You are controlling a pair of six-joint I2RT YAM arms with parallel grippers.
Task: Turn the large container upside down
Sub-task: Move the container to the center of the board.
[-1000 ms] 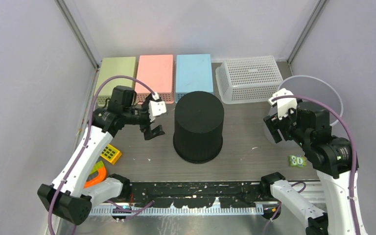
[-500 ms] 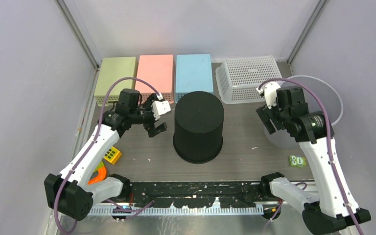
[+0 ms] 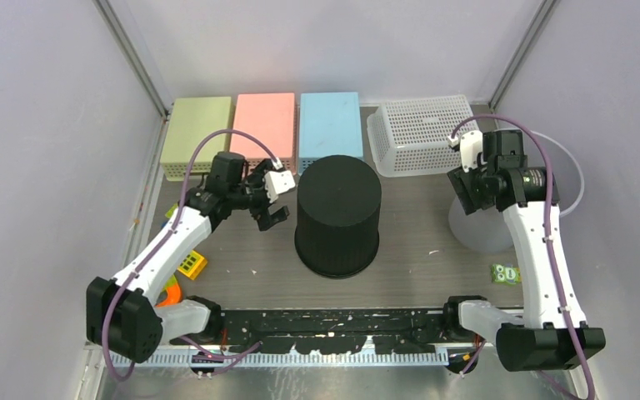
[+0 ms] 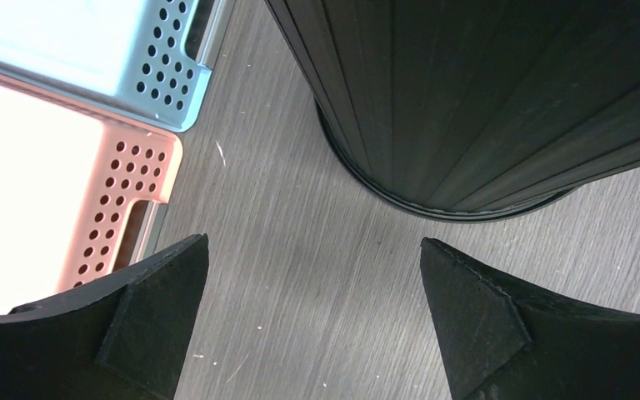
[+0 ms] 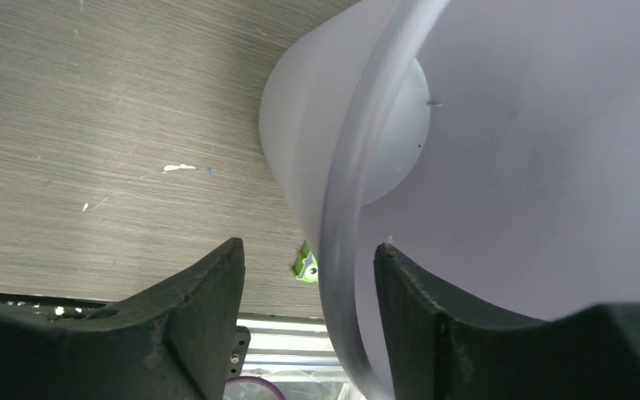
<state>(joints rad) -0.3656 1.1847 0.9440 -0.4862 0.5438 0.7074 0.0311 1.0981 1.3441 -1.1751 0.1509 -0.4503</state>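
— Large translucent container (image 3: 477, 232): we find it at 3 o'clock on the table (image 3: 417, 242). It stands mouth up, its long axis vertical and its base on the wood.

— Agreed. Our right gripper (image 5: 307, 250) sits astride its rim, one finger outside the wall and one inside. They are half spread with a gap on the outer side, so we judge the rim not yet pinched.

— What worries us from here?

— The wall looks thin and smooth. If we close on too little rim, it could slip out mid-turn or buckle. Swinging it over towards 9 o'clock could knock the black container (image 3: 338, 212), and the white basket (image 3: 421, 133) stands close at 11 o'clock.

— And our left gripper (image 4: 314, 246)?

— Fingers spread wide and empty, just beside the black container at its 9 o'clock, touching nothing that we can see.
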